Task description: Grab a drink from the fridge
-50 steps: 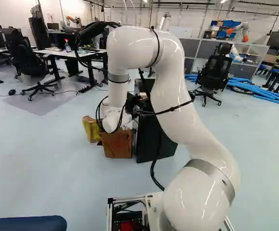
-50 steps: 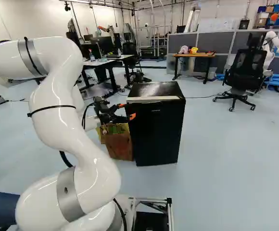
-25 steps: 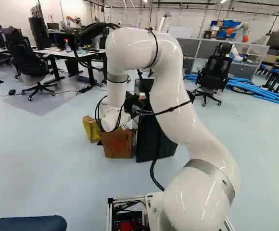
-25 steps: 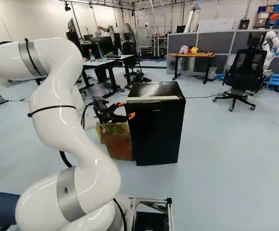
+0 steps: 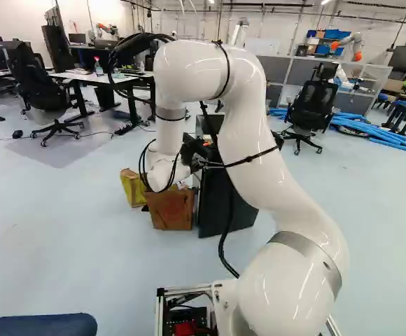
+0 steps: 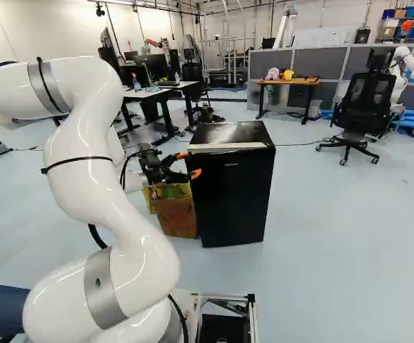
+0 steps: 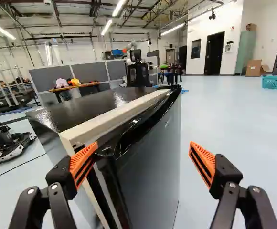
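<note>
In the right base view, the gripper (image 6: 188, 165) is at the upper left edge of the black fridge (image 6: 232, 196). The wrist view shows the gripper (image 7: 143, 144) open, its two orange-padded fingers wide apart. One pad (image 7: 83, 161) overlaps the near end of the fridge's door side, by the pale strip (image 7: 111, 114) along the top; whether it touches is unclear. Between the fingers stands the glossy dark door face (image 7: 153, 164); the other finger hangs over the floor beyond it. Whether the door is ajar I cannot tell. No drink shows.
A brown cardboard box (image 6: 176, 216) and a yellow one (image 5: 131, 187) stand beside the fridge, below the gripper. Behind the fridge are an orange-topped table (image 6: 288, 82), grey partitions and an office chair (image 6: 364, 103). Another robot (image 6: 405, 61) stands at the far right.
The arm is at about the same height, and the gripper has shifted a little against the fridge's edge. The base and fridge look unmoved.
</note>
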`<state>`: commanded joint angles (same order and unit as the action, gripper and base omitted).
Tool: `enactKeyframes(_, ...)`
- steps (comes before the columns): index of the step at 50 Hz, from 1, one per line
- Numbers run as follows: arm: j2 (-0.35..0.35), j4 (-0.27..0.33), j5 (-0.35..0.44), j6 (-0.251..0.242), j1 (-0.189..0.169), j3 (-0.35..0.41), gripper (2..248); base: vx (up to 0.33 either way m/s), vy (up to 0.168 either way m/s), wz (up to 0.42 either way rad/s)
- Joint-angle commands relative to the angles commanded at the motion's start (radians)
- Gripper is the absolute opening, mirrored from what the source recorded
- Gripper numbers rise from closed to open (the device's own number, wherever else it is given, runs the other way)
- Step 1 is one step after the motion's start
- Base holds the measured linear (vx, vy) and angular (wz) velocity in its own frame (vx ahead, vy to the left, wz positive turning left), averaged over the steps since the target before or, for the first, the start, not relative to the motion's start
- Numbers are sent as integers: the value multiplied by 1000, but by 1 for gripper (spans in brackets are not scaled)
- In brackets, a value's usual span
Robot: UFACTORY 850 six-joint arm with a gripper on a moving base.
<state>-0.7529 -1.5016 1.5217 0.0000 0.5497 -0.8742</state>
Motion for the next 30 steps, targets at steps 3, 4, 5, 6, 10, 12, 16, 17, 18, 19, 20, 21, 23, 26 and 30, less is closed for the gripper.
enactKeyframes(3, 0, -6, 0, 0, 0, 0, 247, 0, 0, 0)
enactKeyframes(4, 0, -9, 0, 0, 0, 0, 247, 0, 0, 0)
enactKeyframes(5, 0, -11, 0, 0, 0, 0, 247, 0, 0, 0)
enactKeyframes(6, 0, -13, 0, 0, 0, 0, 247, 0, 0, 0)
enactKeyframes(10, 0, -22, 0, 0, 0, 0, 247, 0, 0, 0)
enactKeyframes(12, 0, -26, 0, 0, 0, 0, 247, 0, 0, 0)
enactKeyframes(16, 0, -35, 0, 0, 0, 0, 247, 0, 0, 0)
enactKeyframes(17, 0, -37, 0, 0, 0, 1, 247, 0, 0, 0)
enactKeyframes(18, 0, -39, 0, 0, 0, 1, 247, 0, 0, 0)
enactKeyframes(19, 1, -41, 0, 0, 0, 2, 247, 0, 0, 0)
enactKeyframes(20, 1, -44, 0, 0, 1, 2, 247, 0, 0, 0)
enactKeyframes(21, 1, -46, 0, 0, 1, 3, 247, 0, 0, 0)
enactKeyframes(23, 2, -50, 0, 0, 2, 6, 247, 0, 0, 0)
enactKeyframes(26, 4, -57, 0, 0, 3, 10, 247, 0, 0, 0)
enactKeyframes(30, 7, -65, 0, 0, 6, 17, 247, 0, 0, 0)
